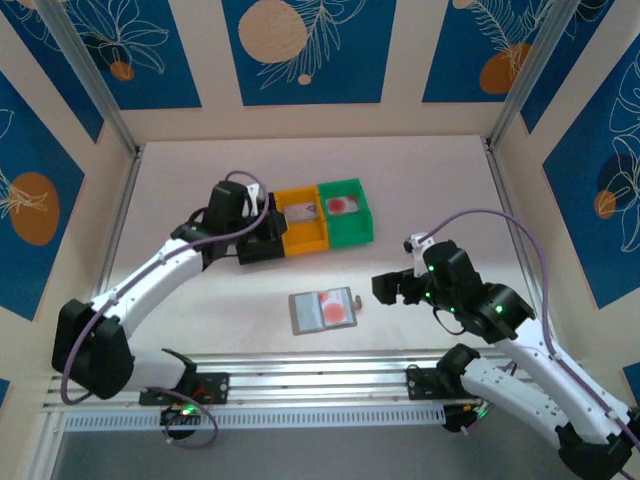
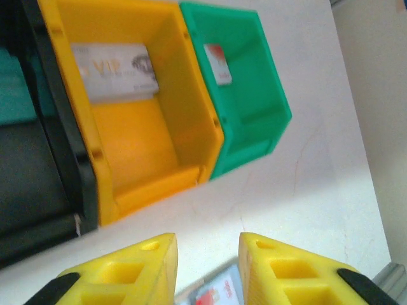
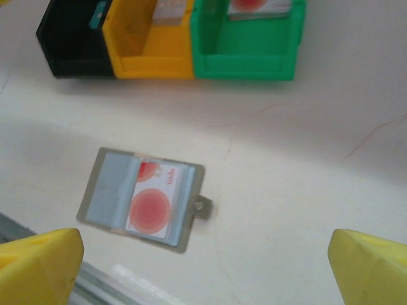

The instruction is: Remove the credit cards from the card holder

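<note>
The table (image 1: 420, 180) and both arms are taken in from above. The orange bin (image 1: 305, 238) and green bin (image 1: 350, 187) are set side by side at mid-table, with the left gripper (image 1: 262, 240) beside them. Its jaws are seen in the left wrist view narrowly parted on nothing. The "VIP" print on the greyish card (image 2: 114, 79) in the orange bin can be read there alone.

The card holder (image 1: 303, 312) is laid open and flat nearer the bases, its long axis running left to right. Its snap tab (image 3: 199, 205) is pointed toward the right gripper (image 3: 206, 238), whose jaws are spread wide and empty. A red-dot card (image 3: 152, 208) is tucked in the holder, and another card (image 1: 340, 206) is lying in the green bin.
</note>
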Action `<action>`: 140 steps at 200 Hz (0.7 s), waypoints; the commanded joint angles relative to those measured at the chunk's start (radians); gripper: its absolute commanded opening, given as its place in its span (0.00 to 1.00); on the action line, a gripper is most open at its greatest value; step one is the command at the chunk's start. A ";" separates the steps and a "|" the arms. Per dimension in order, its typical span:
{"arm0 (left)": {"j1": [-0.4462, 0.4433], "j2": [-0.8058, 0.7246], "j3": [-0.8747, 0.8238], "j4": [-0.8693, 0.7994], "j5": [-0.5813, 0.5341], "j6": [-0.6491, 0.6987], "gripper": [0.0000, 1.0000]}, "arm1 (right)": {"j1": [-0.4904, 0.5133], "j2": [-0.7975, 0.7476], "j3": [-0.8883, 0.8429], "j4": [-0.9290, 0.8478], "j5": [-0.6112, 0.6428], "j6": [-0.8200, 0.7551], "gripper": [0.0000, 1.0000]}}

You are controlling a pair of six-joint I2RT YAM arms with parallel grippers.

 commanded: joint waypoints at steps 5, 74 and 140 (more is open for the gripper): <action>-0.105 -0.060 -0.101 0.024 -0.067 -0.116 0.31 | 0.085 0.059 -0.029 0.090 0.016 0.104 0.99; -0.329 -0.080 -0.284 0.190 -0.198 -0.298 0.32 | 0.167 0.240 -0.146 0.279 -0.015 0.248 0.97; -0.432 0.063 -0.288 0.305 -0.235 -0.366 0.32 | 0.165 0.284 -0.217 0.380 -0.068 0.317 0.83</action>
